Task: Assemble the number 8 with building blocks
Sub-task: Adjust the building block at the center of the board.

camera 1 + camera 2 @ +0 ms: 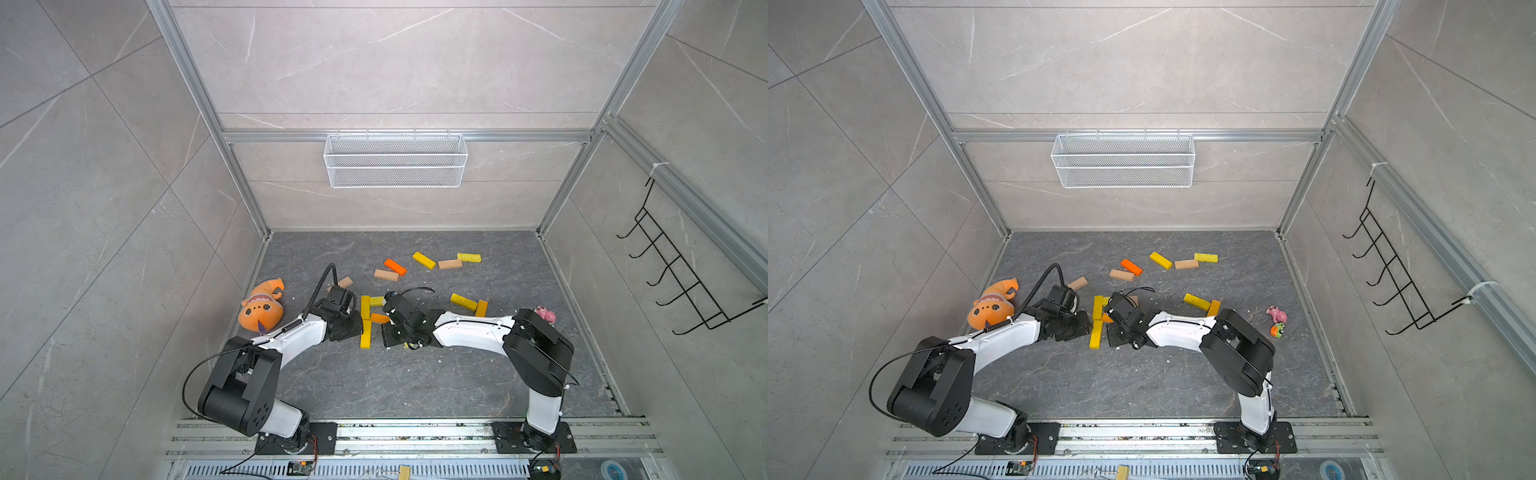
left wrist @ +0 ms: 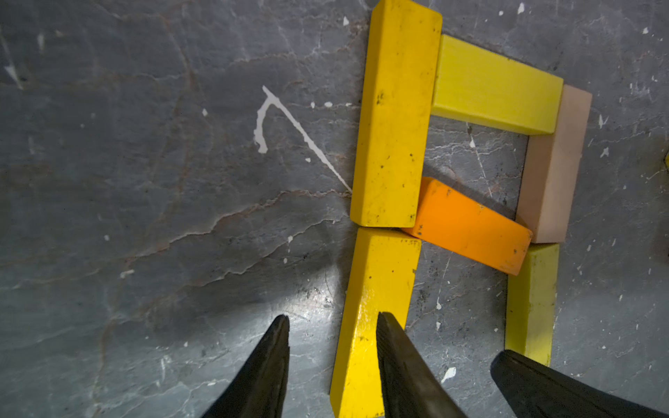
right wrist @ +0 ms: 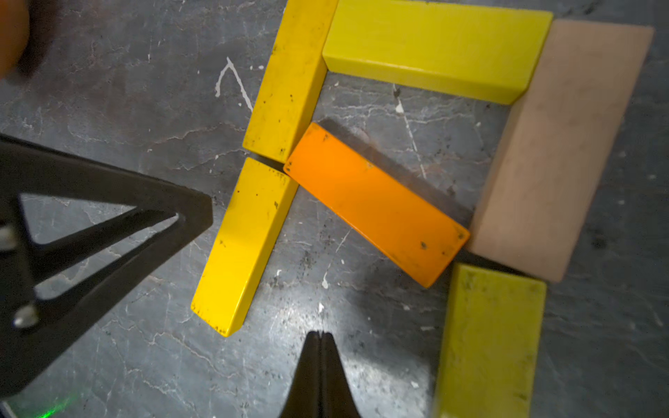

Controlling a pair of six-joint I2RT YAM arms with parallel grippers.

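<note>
Six blocks (image 2: 394, 119) lay joined; the closed right end effector (image 3: 320, 340) or open left end effector (image 2: 333, 318), both empty, could bump the skewed orange block (image 3: 376, 202).

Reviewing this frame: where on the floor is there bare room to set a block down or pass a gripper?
Widest bare patch: the near floor between the arm bases and the half-built figure. Also free: the far-left corner behind the plush toy. Crowded: around the figure, flanked by left gripper and right gripper, and the far scatter of loose blocks.
</note>
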